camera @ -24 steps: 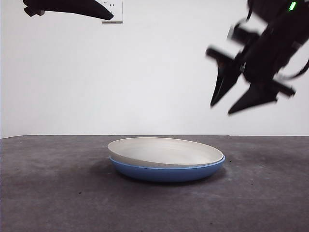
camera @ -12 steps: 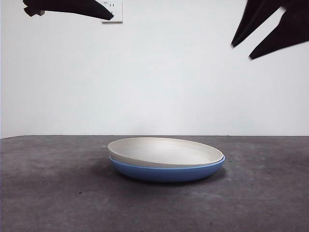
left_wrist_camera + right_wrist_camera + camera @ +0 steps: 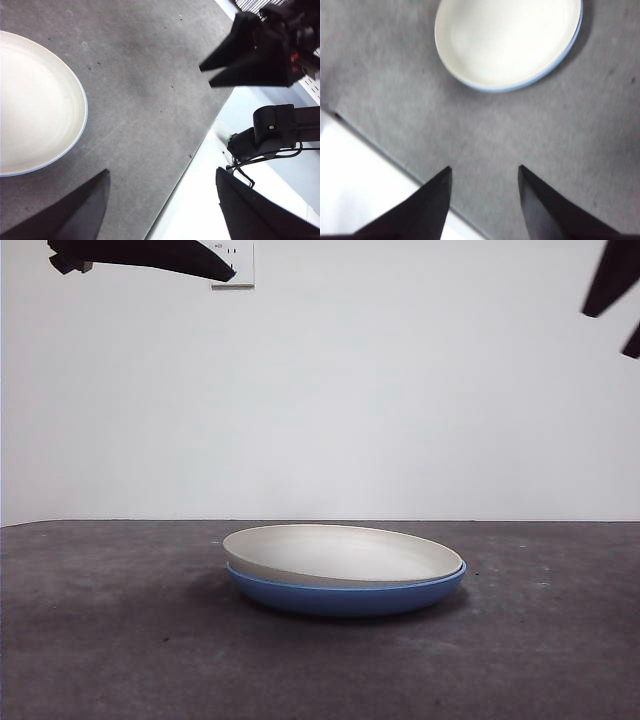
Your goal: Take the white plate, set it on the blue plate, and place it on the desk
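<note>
The white plate (image 3: 340, 551) lies nested in the blue plate (image 3: 345, 596) on the dark grey desk (image 3: 100, 640), in the middle of the front view. Both show in the left wrist view, white plate (image 3: 35, 105) with a thin blue rim (image 3: 65, 155), and in the right wrist view, white plate (image 3: 507, 37) with blue rim (image 3: 555, 65). My right gripper (image 3: 484, 172) is open and empty, high above the desk at the top right corner of the front view (image 3: 615, 295). My left gripper (image 3: 162, 182) is open and empty, high at the top left of the front view (image 3: 140, 255).
The desk's edge (image 3: 185, 165) runs well clear of the plates, with pale floor beyond. The right arm (image 3: 260, 50) also shows in the left wrist view. A wall socket (image 3: 235, 262) sits on the white back wall.
My right gripper has risen and drawn away to the top right corner, open and empty. The stacked plates and the left arm have not moved.
</note>
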Controlling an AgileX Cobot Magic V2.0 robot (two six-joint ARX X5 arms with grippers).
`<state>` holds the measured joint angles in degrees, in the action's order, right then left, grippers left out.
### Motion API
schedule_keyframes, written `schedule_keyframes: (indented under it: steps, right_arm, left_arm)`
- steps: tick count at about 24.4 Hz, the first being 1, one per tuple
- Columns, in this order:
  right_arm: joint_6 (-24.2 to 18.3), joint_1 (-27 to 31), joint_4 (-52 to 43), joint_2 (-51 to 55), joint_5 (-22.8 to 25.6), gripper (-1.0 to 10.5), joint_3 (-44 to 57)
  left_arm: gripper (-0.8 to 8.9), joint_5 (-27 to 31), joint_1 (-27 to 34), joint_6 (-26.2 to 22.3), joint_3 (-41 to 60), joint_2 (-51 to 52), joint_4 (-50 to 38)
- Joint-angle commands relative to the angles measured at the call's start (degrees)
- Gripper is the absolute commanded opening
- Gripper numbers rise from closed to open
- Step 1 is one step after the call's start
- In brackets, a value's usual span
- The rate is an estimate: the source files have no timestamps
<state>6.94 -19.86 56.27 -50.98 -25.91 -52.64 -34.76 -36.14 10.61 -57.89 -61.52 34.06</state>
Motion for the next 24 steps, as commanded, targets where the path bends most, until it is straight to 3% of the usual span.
schedule_keyframes:
  steps: [1,5,8,10,12,24]
  right_arm:
    - [-2.5,-0.3,-0.1,-0.2,-0.2,2.1,-1.0]
    - [-2.6,-0.3,-0.4,-0.2,-0.2,2.1,-0.9]
    - [-2.9,-0.3,-0.6,-0.2,-0.2,2.1,-1.0]
    - [-3.0,-0.3,-0.5,-0.2,-0.2,0.9,-1.0]
    - [-3.7,-0.3,-0.5,-0.2,-0.2,0.1,-1.0]
    - [-4.2,-0.3,-0.6,-0.2,-0.2,0.1,-1.0]
  left_arm:
    - [3.43,-0.2,-0.3,0.0,-0.7,-0.2,-0.6]
    - [2.95,-0.2,-0.3,0.0,-0.7,-0.2,-0.4]
    - [1.28,-0.2,-0.3,0.0,-0.7,-0.2,-0.4]
    - [0.20,-0.2,-0.3,-0.1,-0.7,-0.2,-0.4]
    - [0.09,-0.2,-0.3,-0.1,-0.7,-0.2,-0.4]
    - [0.09,-0.2,-0.3,-0.9,-0.7,-0.2,-0.5]
